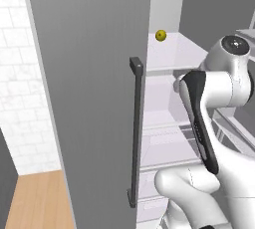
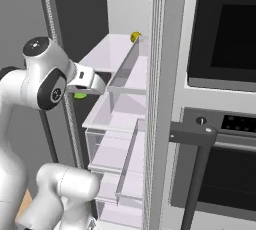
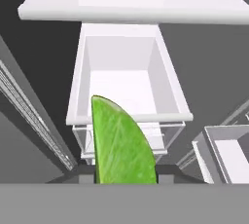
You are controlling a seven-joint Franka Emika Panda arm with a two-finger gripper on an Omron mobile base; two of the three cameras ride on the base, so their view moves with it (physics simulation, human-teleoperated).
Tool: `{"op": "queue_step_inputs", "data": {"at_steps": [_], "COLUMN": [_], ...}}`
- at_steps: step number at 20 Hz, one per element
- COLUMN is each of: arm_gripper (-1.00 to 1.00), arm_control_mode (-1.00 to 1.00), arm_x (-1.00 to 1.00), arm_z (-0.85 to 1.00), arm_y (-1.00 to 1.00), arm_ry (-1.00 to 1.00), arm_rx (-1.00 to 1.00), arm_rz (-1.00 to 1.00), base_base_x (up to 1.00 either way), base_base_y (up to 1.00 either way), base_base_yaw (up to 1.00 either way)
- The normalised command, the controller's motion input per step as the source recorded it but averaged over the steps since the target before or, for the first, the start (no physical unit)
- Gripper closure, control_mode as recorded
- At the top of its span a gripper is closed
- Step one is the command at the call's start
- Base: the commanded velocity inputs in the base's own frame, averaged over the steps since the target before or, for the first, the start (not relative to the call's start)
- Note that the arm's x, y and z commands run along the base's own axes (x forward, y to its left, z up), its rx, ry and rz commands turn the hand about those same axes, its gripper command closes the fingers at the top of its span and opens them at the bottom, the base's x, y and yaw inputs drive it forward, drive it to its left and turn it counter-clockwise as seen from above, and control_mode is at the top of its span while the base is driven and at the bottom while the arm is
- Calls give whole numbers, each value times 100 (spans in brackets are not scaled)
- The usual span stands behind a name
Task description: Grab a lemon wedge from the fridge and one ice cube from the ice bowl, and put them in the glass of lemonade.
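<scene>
Wedge [image 3: 121,142] was pinched between gripper [image 3: 124,179] fingers, inside open fridge [image 1: 89,98], above white drawer [image 3: 126,77]. Looked light, soft, slick-skinned; hold flat sides mid-body, squeezing gently to avoid crushing.

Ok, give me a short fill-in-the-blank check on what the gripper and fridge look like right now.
1. The gripper is shut on a ____ wedge.
2. The fridge door stands ____.
3. A small round yellow fruit sits on the ____ shelf in view.
4. Beside the fridge, in the right base view, is a built-in ____.

Missing words: green; open; top; oven
</scene>
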Motion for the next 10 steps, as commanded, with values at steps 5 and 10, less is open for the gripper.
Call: {"op": "queue_step_inputs", "data": {"at_steps": [5,10], "arm_gripper": [100,100], "arm_control_mode": [100,100], "arm_x": [-73,0], "arm_z": [-24,0], "arm_y": [0,0], "arm_ry": [0,0], "arm_rx": [0,0], "arm_rz": [0,0], "base_base_x": [-20,-100], "base_base_y": [0,0], "base_base_yaw": [0,0]}}
